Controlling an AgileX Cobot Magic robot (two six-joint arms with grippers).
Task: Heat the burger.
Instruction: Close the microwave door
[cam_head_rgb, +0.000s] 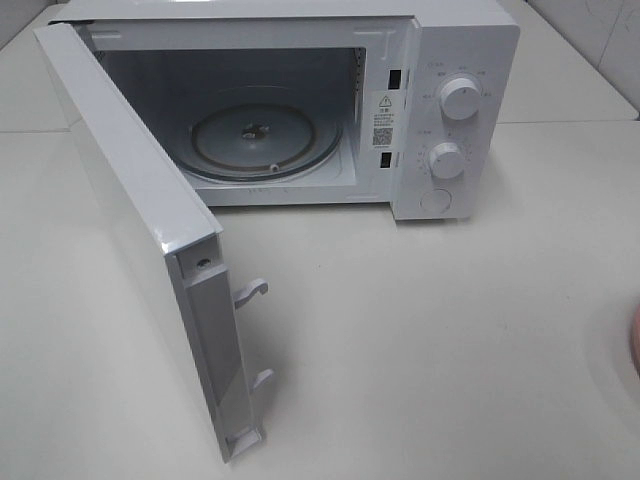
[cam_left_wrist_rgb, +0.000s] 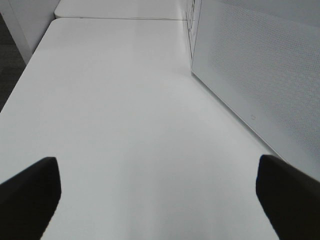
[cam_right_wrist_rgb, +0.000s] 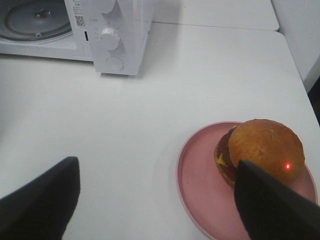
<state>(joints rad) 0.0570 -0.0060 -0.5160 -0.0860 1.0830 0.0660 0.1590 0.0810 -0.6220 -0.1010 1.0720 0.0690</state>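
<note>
My right tool (cam_right_wrist_rgb: 157, 200) hangs with its jaws spread, empty, above the worktop (cam_right_wrist_rgb: 125, 125), one finger crossing the near edge of the burger (cam_right_wrist_rgb: 262, 150), which sits on a pink plate (cam_right_wrist_rgb: 200, 185) well apart from the microwave (cam_right_wrist_rgb: 120, 35). The burger looks light, tall and soft: a glossy bun that could slip, layers that could slide or squash. I judge the safer hold is low across its sides, squeezing gently, or else the plate's rim. A red dot of light marks the bun. My finger hides the burger's near side and part of the plate, and the plate's near edge is cut off. My left tool (cam_left_wrist_rgb: 160, 200) also stands wide and empty, over bare worktop beside the open door (cam_head_rgb: 150, 250). From high up the burger is out of frame; only a pink sliver shows at the right edge. The turntable (cam_head_rgb: 265, 140) lies bare inside; the dial markings are too small to read.
</note>
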